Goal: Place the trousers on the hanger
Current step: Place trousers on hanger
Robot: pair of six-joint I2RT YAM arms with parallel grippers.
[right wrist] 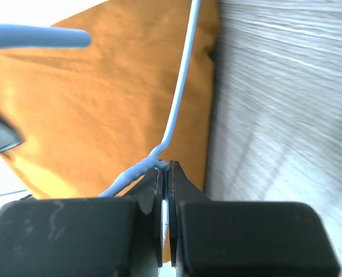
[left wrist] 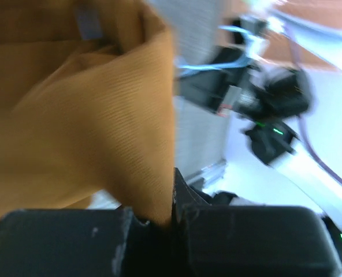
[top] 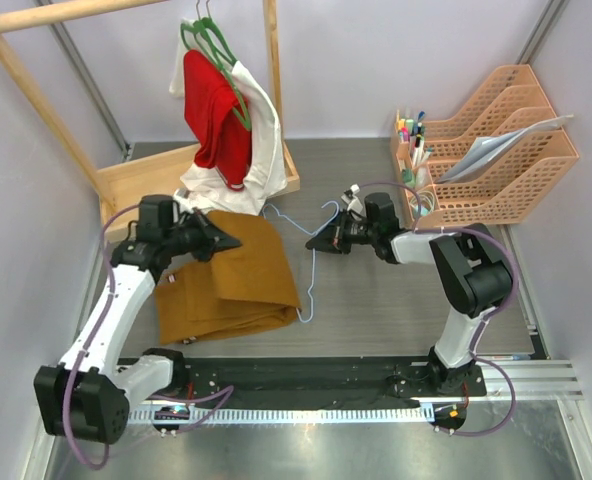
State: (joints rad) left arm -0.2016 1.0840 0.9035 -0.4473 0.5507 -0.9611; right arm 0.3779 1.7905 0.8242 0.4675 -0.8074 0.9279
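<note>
Mustard cloth of the trousers (top: 231,285) is pinched at its upper edge in the closed left claw (top: 234,242); the folded rest lies on the grey desk (top: 396,300). Along their right edge runs the thin light-blue hanger (top: 313,285), its wire nipped in the closed right claw (top: 318,243). White walls surround. The fabric is plain and finely ribbed.

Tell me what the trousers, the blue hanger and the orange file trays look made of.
The trousers look like matte woven cloth: fine ribbed weave, soft folds. The hanger is a thin, smooth light-blue rod, likely coated wire, possibly plastic; it shows a twisted join. The file trays are probably moulded plastic: a regular lattice of holes.
</note>
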